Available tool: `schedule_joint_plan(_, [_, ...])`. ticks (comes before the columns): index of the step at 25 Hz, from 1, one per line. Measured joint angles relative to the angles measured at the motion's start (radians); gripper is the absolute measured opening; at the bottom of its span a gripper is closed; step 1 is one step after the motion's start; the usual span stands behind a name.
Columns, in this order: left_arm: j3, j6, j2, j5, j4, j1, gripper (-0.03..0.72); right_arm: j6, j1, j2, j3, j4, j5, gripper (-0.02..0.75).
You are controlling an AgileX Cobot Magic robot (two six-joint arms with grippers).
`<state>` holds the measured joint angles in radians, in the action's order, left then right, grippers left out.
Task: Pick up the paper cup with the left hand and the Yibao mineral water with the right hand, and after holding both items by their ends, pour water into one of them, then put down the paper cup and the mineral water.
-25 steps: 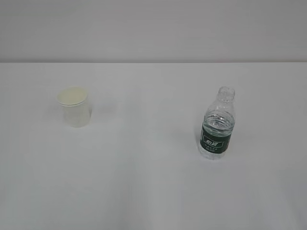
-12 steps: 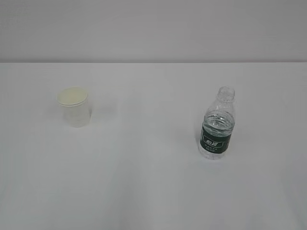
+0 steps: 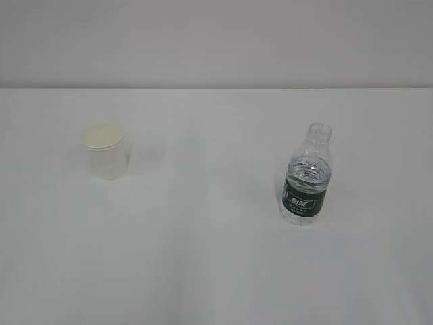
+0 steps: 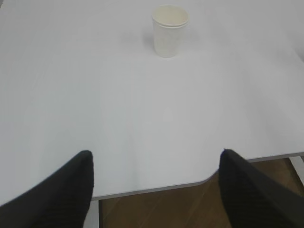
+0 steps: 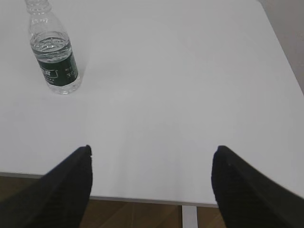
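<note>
The white paper cup (image 3: 105, 152) stands upright on the left of the white table; in the left wrist view the paper cup (image 4: 169, 30) is far ahead, slightly right of centre. The capless Yibao mineral water (image 3: 306, 177), part full with a dark green label, stands upright on the right; the right wrist view shows the mineral water (image 5: 52, 50) far ahead at upper left. My left gripper (image 4: 156, 159) hangs open and empty over the table's near edge. My right gripper (image 5: 152, 154) is likewise open and empty. Neither gripper appears in the exterior view.
The table's near edge (image 4: 152, 188) runs just under both grippers, with brown floor (image 5: 133, 214) below it. The table's right edge (image 5: 280, 45) shows in the right wrist view. A pale wall (image 3: 216, 40) stands behind the table.
</note>
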<state>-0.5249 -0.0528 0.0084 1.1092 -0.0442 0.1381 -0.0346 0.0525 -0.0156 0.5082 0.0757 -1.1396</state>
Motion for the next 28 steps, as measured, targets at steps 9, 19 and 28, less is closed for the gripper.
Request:
schedule_joint_plan(9, [0.000,0.000,0.000,0.000,0.000,0.000,0.582,-0.013,0.000,0.000,0.054,-0.012,0.035,0.590])
schedule_joint_plan(19, [0.000,0.000,0.000,0.000,0.000,0.000,0.582,-0.110,0.000,0.000,0.059,-0.127,0.118,0.590])
schedule_joint_plan(28, [0.000,0.000,0.000,0.000,0.000,0.000,0.582,-0.172,0.000,0.000,0.059,-0.155,0.160,0.644])
